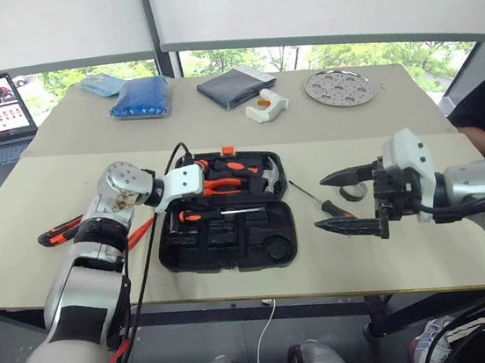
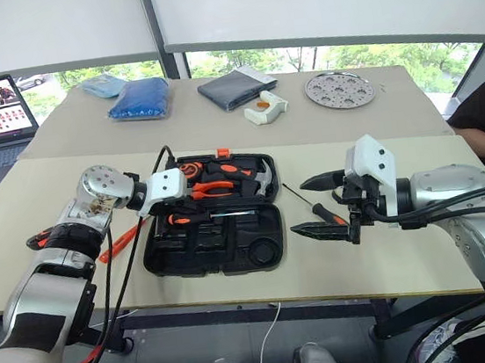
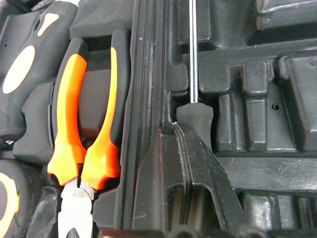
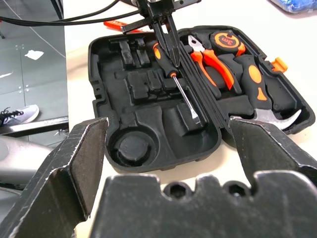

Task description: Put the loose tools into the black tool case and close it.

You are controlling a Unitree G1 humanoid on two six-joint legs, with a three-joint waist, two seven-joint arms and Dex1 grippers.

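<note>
The left claw (image 4: 166, 29) is seen closed together on the handle of a screwdriver (image 4: 173, 74), which lies in the near half of the open black tool case (image 1: 233, 249), beside the hinge, with its thin shaft pointing along the case. In the left wrist view the two fingers (image 3: 198, 183) are pressed together on the dark end of the handle. In the far half of the case, orange-handled pliers (image 3: 86, 129), a tape measure (image 4: 225, 40) and a hammer (image 4: 257, 89) are seated in their recesses. The round recess (image 4: 130, 148) at the near right corner is unfilled.

The right claw (image 2: 325, 204) is held above the surface (image 1: 411, 258) to the right of the case, its fingers spread wide apart with nothing between them. Beyond it, a second screwdriver (image 2: 312, 204) and a small black tape roll (image 1: 352, 192) are left lying on the surface. On the left of the case, behind the left arm, a utility knife (image 1: 58, 231) and a thin orange tester screwdriver (image 2: 121, 239) are lying loose.
</note>
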